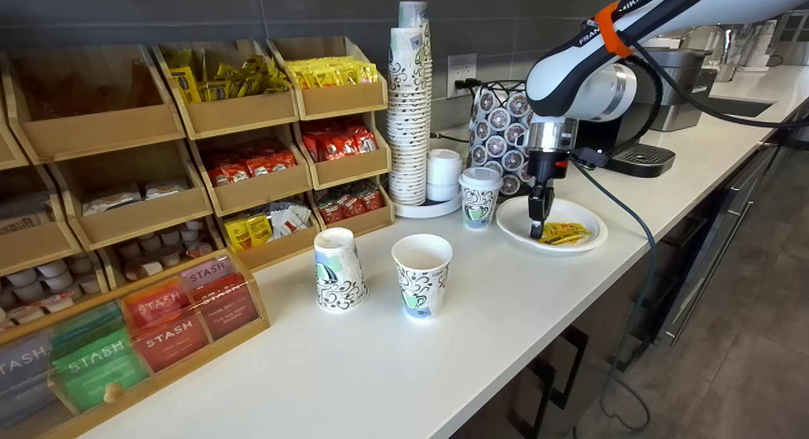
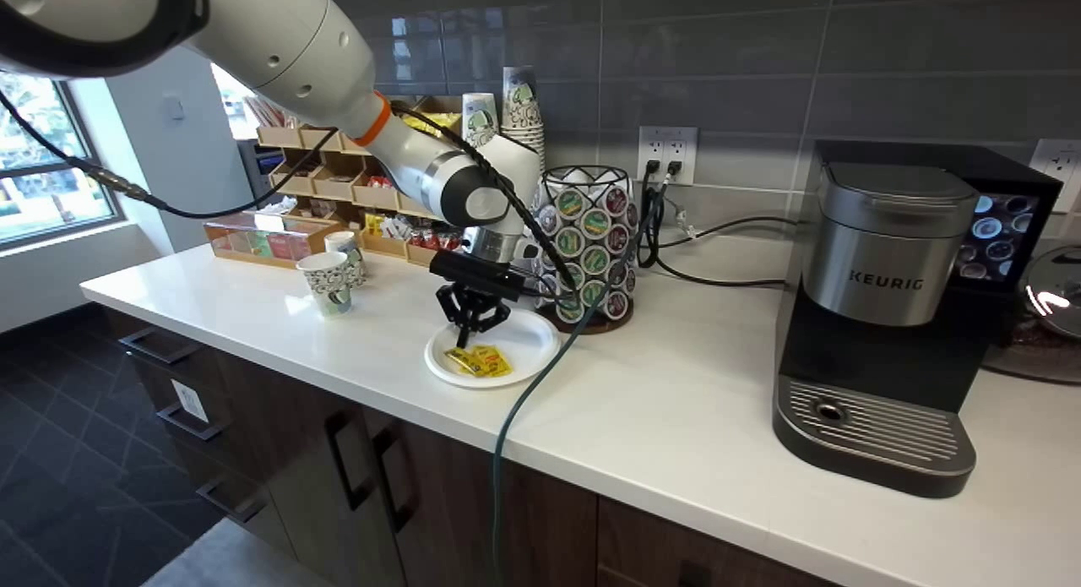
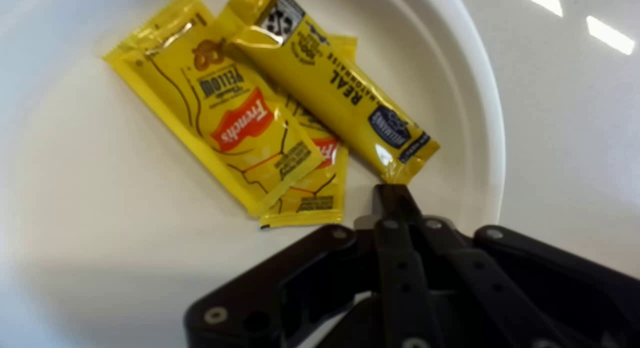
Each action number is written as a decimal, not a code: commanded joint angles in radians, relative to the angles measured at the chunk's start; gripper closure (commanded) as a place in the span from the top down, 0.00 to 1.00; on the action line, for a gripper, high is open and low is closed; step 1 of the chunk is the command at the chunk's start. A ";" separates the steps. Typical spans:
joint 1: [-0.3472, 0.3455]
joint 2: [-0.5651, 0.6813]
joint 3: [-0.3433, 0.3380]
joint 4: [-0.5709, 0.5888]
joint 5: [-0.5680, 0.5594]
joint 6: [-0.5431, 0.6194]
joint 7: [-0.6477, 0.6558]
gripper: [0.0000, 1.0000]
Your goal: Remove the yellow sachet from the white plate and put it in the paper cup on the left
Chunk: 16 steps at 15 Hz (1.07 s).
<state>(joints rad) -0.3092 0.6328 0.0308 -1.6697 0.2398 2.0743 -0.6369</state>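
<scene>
Claw [image 2: 462, 340] is at the plate, fingers look together. Can't tell if they pinch anything: in the wrist view the tips cover the contact spot, right at one end of the mayonnaise stick [image 3: 330, 82].

Count: 3 yellow sachets [image 2: 479, 361], all on the white plate [image 2: 528, 342]. Which one is meant, can't tell; all bright yellow. In both exterior views they blur into a patch, so the count comes from the wrist view, where the plate itself is cut off.

Mustard x2: flat, red French's logo. Upper mustard packet [image 3: 217, 107] overlaps lower mustard packet [image 3: 317, 200]; much of the lower face is hidden. Mayo x1: slim, puffy, Hellmann's in dark blue, lying across both.

Cups on the surface [image 1: 379, 363]: 1 open paper cup [image 1: 417, 287] upright, inside bottom not visible; 1 upturned paper cup [image 1: 341, 271] beside it; 1 lidded cup [image 1: 477, 205] near the plate. Plus 2 cup stacks [image 1: 407, 142], overlapping, too dense to count.
</scene>
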 commanded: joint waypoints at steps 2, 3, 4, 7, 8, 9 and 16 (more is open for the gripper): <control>-0.008 0.010 0.010 0.026 0.016 -0.026 -0.011 0.00; -0.005 0.003 0.009 0.022 0.013 -0.024 -0.008 0.00; -0.002 -0.009 0.011 0.015 0.014 -0.017 -0.008 0.00; 0.002 -0.024 0.021 0.009 0.036 0.024 -0.001 0.00; 0.005 -0.028 0.021 0.008 0.042 0.026 0.011 0.00; 0.013 -0.034 0.015 0.005 0.031 0.024 0.016 0.00; 0.016 -0.034 0.003 0.004 -0.071 -0.069 -0.070 0.28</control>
<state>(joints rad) -0.2946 0.6050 0.0427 -1.6542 0.2021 2.0558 -0.6568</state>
